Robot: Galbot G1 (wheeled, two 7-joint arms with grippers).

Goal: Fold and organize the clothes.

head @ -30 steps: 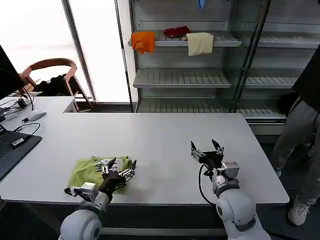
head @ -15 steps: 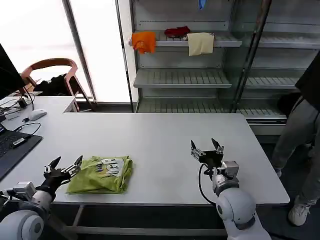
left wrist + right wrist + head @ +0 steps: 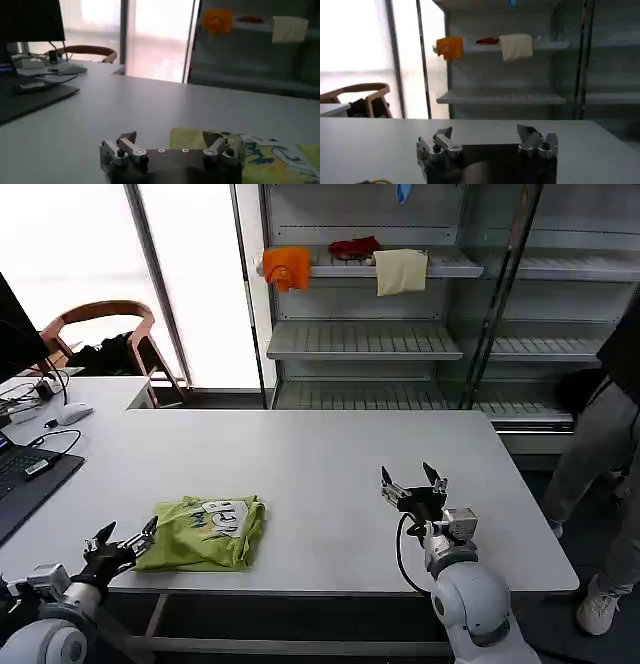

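Note:
The lime-green T-shirt (image 3: pixel 205 531) lies folded into a small bundle near the front left of the white table (image 3: pixel 320 464), a printed patch facing up. My left gripper (image 3: pixel 126 542) hovers open over the table's front left, beside the shirt's left end, holding nothing. In the left wrist view the shirt (image 3: pixel 260 157) lies just beyond the open left gripper (image 3: pixel 177 141). My right gripper (image 3: pixel 412 481) stands open over the table's front right, far from the shirt. The right wrist view shows the right gripper (image 3: pixel 487 137) empty.
A laptop (image 3: pixel 25 479), cables and a mouse (image 3: pixel 72 413) sit on the adjoining desk at left. Behind the table a metal shelf unit (image 3: pixel 400 304) holds an orange cloth (image 3: pixel 287 266), a red item and a cream cloth (image 3: pixel 400 270). A person stands at the right edge.
My left gripper drew back from over the shirt to its left end and sank slightly. The shirt stays folded in place. The right arm has not moved.

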